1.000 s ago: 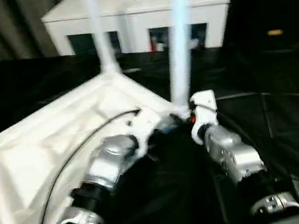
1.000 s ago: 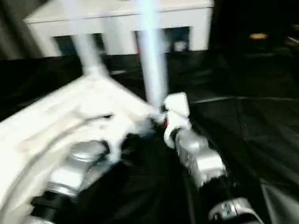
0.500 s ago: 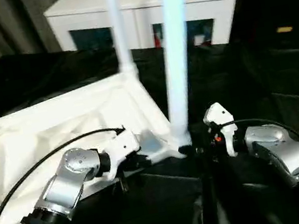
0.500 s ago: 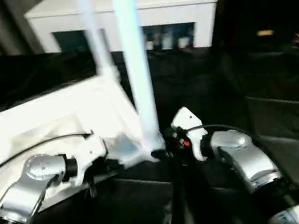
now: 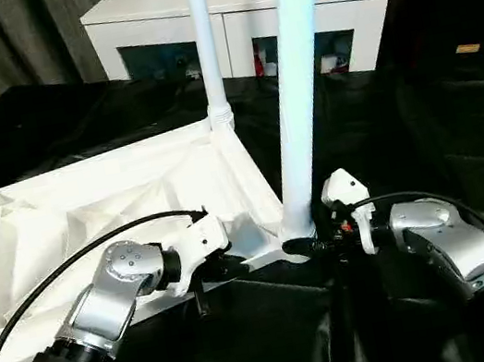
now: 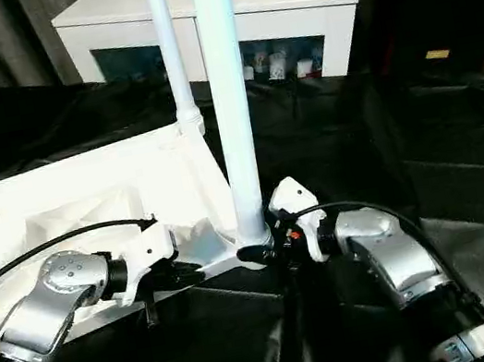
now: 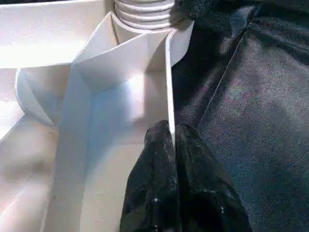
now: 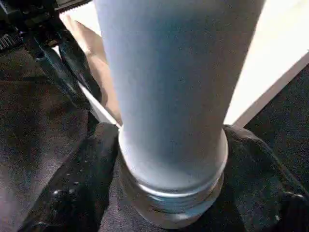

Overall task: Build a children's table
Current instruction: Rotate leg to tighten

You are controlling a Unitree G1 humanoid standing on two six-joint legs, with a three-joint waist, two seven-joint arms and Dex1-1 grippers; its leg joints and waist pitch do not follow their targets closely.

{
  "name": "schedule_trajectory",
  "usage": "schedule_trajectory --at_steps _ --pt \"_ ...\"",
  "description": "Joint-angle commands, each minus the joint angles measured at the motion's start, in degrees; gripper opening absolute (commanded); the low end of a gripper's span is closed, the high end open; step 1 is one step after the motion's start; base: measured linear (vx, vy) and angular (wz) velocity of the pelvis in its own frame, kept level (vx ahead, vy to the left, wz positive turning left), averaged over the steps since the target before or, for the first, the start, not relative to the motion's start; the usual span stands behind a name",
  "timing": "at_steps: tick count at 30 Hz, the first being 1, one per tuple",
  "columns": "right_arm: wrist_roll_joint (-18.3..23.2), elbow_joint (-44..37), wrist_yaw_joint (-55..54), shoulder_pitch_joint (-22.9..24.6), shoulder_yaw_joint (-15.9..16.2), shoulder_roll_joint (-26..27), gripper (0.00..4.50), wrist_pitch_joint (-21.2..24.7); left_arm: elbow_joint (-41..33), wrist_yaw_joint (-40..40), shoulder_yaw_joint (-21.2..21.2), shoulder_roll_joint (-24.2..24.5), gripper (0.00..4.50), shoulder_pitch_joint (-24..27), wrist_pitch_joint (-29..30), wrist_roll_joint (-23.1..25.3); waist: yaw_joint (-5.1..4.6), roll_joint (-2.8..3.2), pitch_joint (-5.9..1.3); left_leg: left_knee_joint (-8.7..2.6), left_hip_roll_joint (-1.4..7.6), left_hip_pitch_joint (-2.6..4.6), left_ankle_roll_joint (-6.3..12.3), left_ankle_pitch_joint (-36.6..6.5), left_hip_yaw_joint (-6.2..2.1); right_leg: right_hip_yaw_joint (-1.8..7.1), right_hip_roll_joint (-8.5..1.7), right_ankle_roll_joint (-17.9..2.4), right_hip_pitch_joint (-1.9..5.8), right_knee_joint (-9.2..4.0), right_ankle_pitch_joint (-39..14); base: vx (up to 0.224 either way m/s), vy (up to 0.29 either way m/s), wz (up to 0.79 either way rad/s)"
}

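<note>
white plastic table (image 5: 105, 200) lay upside down on a black sheet (image 5: 372, 120), three legs visibly standing, so assembly looked nearly finished. left gripper (image 7: 172, 140) pinched the rim (image 7: 169, 87); right gripper (image 8: 169, 159) cupped the near leg (image 5: 296, 87) at its base, likely tightening. a white cabinet (image 5: 231, 14) stood behind.

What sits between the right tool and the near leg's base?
Nothing visible. The right tool already straddles the near leg at its threaded base, one finger on each side. The left tool pinches the tabletop's rim beside it.
</note>
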Motion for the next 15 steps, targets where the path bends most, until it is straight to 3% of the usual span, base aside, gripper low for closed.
schedule_trajectory --at_steps 1,9,11,13,15 --pt "-0.54 0.52 0.96 -0.67 1.01 0.40 2.87 -0.61 0.12 -0.89 -1.78 0.44 0.00 1.08 0.84 1.28 0.11 -0.52 -2.94 -3.48 1.57 -0.10 4.11 -5.89 -0.17 2.03 -2.91 -15.31 3.10 -3.13 1.43 0.000 0.000 0.00" --pt "-1.59 2.72 -4.60 -0.66 -0.21 2.55 2.72 0.56 2.12 2.52 -1.12 -0.90 0.00 0.63 1.71 2.27 -0.06 -0.37 -2.72 -3.66 1.59 -0.04 3.31 -7.50 -0.15 2.03 -2.88 -15.02 2.93 -3.41 -1.63 0.000 0.000 0.00" --pt "-2.16 3.56 -7.89 -0.63 -1.07 3.73 2.72 1.12 3.80 5.13 -0.39 -2.15 0.00 0.01 2.05 2.74 -0.15 -0.43 -2.27 -4.08 1.61 0.12 2.13 -10.81 -0.16 2.03 -2.98 -14.10 2.73 -4.06 -7.63 0.000 0.000 0.00" --pt "-3.74 7.10 -22.94 -0.70 -5.56 9.03 2.72 3.60 9.55 13.68 1.71 -6.36 0.00 -2.73 2.74 4.20 -0.35 -0.30 -1.83 -4.45 1.54 0.65 0.41 -14.95 -0.15 2.19 -3.01 -12.42 2.27 -4.85 -15.40 0.000 0.000 0.00" --pt "-4.91 9.79 -34.42 -0.81 -8.92 12.92 2.72 5.76 13.11 19.04 2.84 -9.08 0.00 -4.79 3.67 4.97 -0.56 -0.29 -2.14 -4.70 1.42 1.02 -2.13 -16.14 -0.55 2.31 -3.18 -10.30 2.15 -5.16 -19.69 0.000 0.000 0.00"
